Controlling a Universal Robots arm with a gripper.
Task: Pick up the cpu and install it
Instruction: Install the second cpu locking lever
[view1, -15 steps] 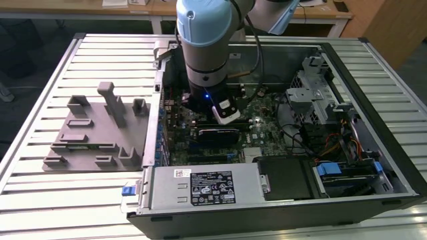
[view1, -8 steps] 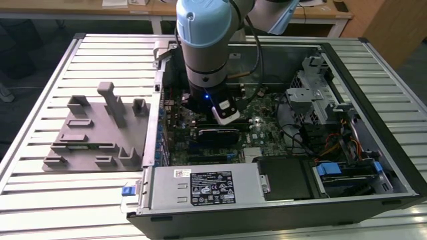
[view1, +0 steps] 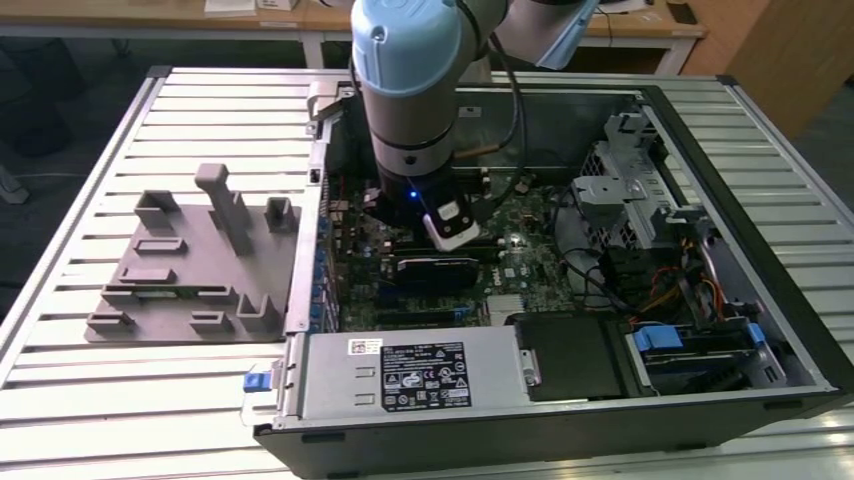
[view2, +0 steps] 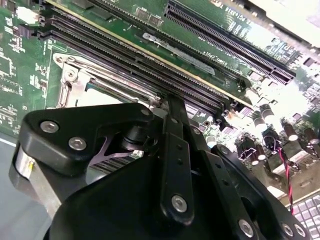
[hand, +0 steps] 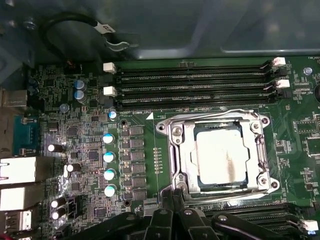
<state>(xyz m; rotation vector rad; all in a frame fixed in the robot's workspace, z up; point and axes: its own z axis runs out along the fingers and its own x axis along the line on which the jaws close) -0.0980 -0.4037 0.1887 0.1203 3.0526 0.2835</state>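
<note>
Single pale blue and grey robot arm (view1: 411, 90), reaching straight down from above, wrist vertical, a small blue light glowing low on it. Small white-and-black module (view1: 451, 224) clipped at the wrist's lower end, toward the exterior view's right. Black gripper (hand: 175, 212) pointing downward in the first wrist view, linkage bars and silver screws in both wrist views. Fingers shut on nothing.

Gripper (hand: 172, 222) fingertips cut off by first wrist view's edge; arm (view1: 414, 90) hides motherboard middle.
</note>
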